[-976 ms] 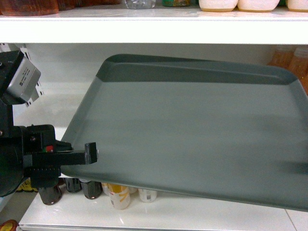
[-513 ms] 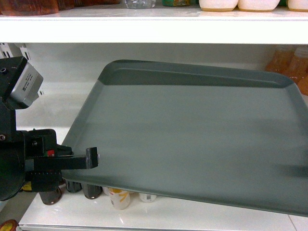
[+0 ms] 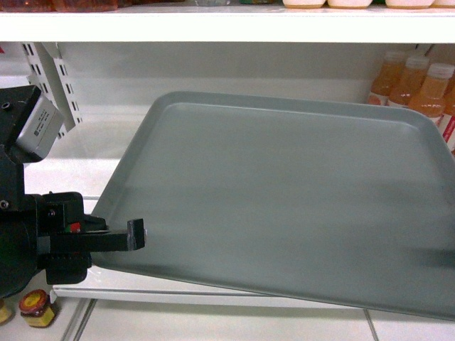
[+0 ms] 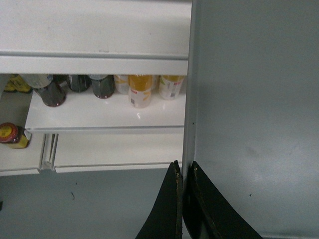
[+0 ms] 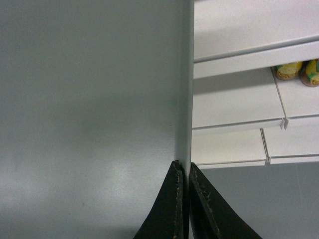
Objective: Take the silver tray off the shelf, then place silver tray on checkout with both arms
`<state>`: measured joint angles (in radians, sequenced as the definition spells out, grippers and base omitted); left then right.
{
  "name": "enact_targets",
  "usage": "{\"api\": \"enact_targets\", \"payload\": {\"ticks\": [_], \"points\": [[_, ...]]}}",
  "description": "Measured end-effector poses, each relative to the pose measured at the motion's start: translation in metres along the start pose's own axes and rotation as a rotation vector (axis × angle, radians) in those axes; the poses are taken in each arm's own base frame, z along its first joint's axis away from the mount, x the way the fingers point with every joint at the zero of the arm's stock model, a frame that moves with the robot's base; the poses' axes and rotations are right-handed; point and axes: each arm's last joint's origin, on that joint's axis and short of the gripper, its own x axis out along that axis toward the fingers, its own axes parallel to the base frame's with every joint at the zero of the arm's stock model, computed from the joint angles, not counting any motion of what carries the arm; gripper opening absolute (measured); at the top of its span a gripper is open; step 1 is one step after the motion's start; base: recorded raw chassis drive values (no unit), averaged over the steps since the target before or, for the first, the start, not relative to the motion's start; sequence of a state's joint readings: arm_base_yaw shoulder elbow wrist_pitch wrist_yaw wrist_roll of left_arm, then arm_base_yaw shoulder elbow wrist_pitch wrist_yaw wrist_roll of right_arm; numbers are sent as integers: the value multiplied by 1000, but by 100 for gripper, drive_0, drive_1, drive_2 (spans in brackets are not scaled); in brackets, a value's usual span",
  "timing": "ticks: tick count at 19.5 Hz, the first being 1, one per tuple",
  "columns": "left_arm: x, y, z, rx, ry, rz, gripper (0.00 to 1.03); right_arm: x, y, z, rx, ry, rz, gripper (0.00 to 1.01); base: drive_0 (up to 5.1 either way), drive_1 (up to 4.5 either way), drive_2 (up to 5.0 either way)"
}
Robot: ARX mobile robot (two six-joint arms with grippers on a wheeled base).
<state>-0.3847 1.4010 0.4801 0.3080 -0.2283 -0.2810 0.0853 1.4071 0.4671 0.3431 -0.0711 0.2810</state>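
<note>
The silver tray (image 3: 284, 199) is a big matte grey-green rectangle held in the air in front of the shelf (image 3: 78, 160), tilted slightly down to the right. My left gripper (image 3: 135, 234) is shut on its left rim. The left wrist view shows both black fingers pinching that thin rim (image 4: 184, 164), with the tray's face (image 4: 249, 99) to the right. In the right wrist view my right gripper (image 5: 184, 165) is shut on the opposite rim of the tray (image 5: 89, 99). It lies outside the head view. The checkout is out of view.
An upper shelf board (image 3: 213, 28) runs across the top, with a perforated upright (image 3: 60, 78) at the back left. Orange bottles (image 3: 412, 78) stand at the back right. A small jar (image 3: 35, 309) sits low at the left. Bottles (image 4: 139, 89) line a lower shelf.
The shelves have slid upward in the head view, uncovering the orange bottles at the right and hiding the bottles under the tray. The tray and left gripper keep about the same place in the picture.
</note>
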Motion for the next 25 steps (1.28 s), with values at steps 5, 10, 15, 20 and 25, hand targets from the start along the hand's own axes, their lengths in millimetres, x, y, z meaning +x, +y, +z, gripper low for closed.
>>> {"api": "enact_targets", "payload": {"ticks": [5,10,15,20,25], "points": [[0,0,0,0,0,0,3,0,0,0,0,2,-1,2,15,-418,448],[0,0,0,0,-1,1,3,0,0,0,0,0,1,2,9,-424,441],[0,0,0,-1,-5,-1,3,0,0,0,-1,-4,1,2,7,-425,438],[0,0,0,0,-4,0,3,0,0,-1,0,1,1,2,16,-416,448],[0,0,0,1,-3,-1,3,0,0,-1,0,6,-1,2,20,-412,451]]}}
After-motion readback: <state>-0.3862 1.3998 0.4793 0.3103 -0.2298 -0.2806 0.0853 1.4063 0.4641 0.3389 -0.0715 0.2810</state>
